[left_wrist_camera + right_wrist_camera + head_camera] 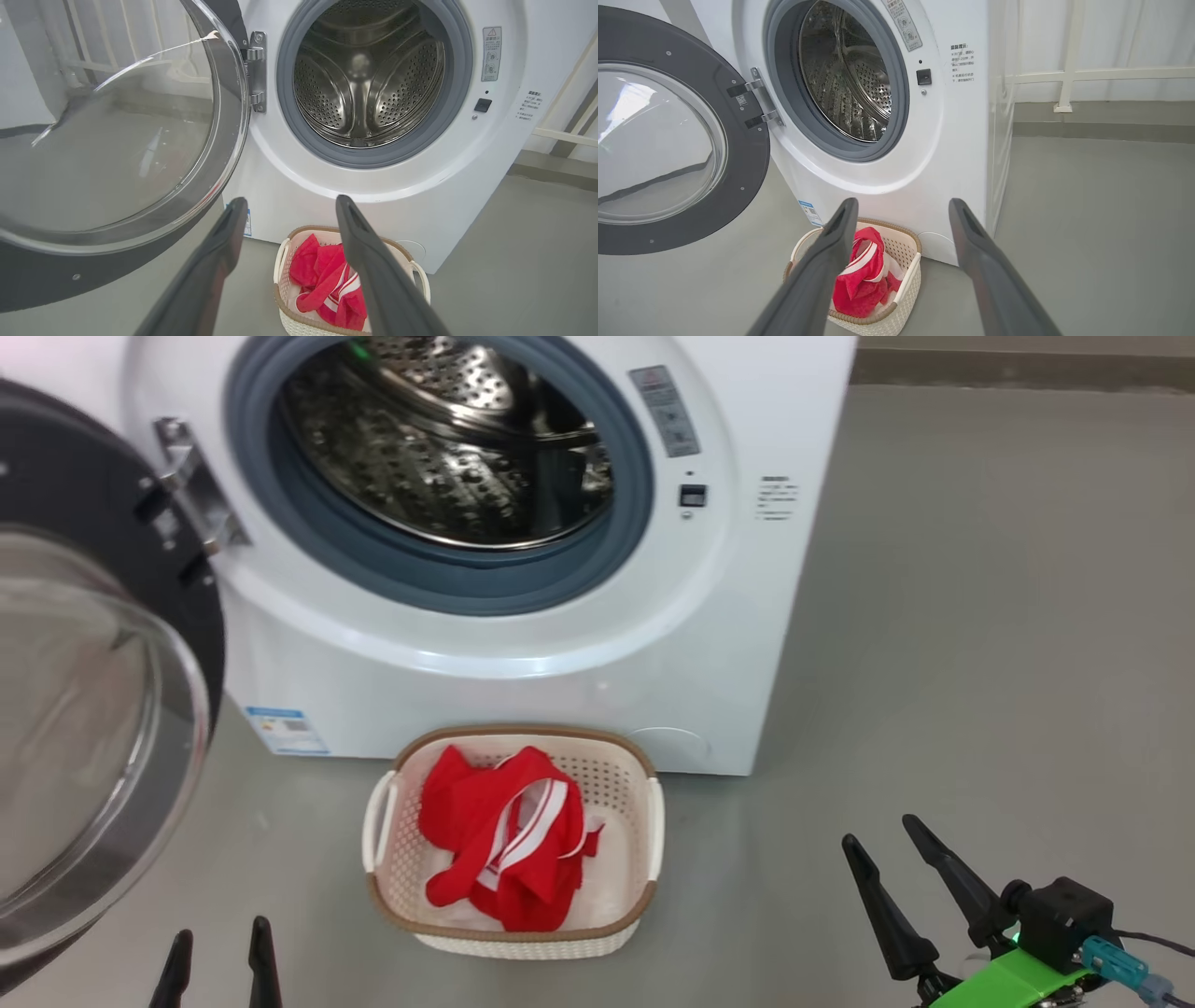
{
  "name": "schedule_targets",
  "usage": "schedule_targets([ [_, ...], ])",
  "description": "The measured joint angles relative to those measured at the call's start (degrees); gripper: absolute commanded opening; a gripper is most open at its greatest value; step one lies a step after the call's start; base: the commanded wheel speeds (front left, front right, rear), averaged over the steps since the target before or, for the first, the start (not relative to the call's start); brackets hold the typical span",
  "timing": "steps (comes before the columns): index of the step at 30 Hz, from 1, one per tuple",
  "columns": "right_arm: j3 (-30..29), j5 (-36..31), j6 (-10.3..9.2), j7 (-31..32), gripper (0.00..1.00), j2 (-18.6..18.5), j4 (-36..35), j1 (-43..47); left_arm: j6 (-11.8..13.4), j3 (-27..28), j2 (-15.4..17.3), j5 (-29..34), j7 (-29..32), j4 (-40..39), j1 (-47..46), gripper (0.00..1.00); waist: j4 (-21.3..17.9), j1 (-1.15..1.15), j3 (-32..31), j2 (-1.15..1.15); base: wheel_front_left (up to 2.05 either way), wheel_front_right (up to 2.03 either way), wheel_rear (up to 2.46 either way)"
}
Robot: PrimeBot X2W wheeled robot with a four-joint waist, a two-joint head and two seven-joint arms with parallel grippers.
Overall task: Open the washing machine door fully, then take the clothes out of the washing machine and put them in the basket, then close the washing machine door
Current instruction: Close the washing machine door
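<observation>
- The door (pixel 84 691) hangs wide open at the far left, with its glass dome facing the robot and its black rim clear of the machine (pixel 523 681).
- The left hand (pixel 219 938) sits low, just below the door, with its fingers spread and nothing between them.
- Handling the red clothes looks like the step in hand, and the left hand is the nearer one to the door.
- For closing the door later, it is better to push on the black rim far from the hinge (pixel 191 490) than on the glass (the dome looks slippery), and to follow the door's arc until the latch catches.
- The drum (pixel 448 439) looks empty, though a quick check of the gasket fold for trapped cloth would be wise before the swing.
- The basket (pixel 523 735) stands on the floor (pixel 980 663) just in front of the machine, below the opening, and holds the red clothes (pixel 495 840).
- It appears to lie under the door's path, not in it.
- The right hand (pixel 879 831) hovers low at the right, well apart from the basket, spread and empty.
- It is best kept out of the swing.
- A blue label (pixel 287 730) sits at the machine's lower left; its print is too small to read.
- A grey sticker (pixel 491 53) beside the opening shows a warning triangle, and its text is illegible.
- A small print block (pixel 962 63) further right cannot be read, and no brand name shows.
</observation>
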Motion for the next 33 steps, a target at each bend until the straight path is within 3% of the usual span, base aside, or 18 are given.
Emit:
schedule_targets([
  [20,5.3,0.5,0.01,0.0,1.00,-1.4,1.3,-1.8,2.4,-2.6,0.0,-2.4,0.0,-0.2,2.1,1.00,14.5,0.00,-1.7,0.00,0.00,0.00,0.00],
  [33,7.2,0.6,0.01,0.0,1.00,-1.1,1.9,-1.8,3.9,-3.3,0.0,-3.9,0.0,-1.2,4.4,1.00,19.6,0.00,-3.8,0.00,0.00,0.00,0.00],
])
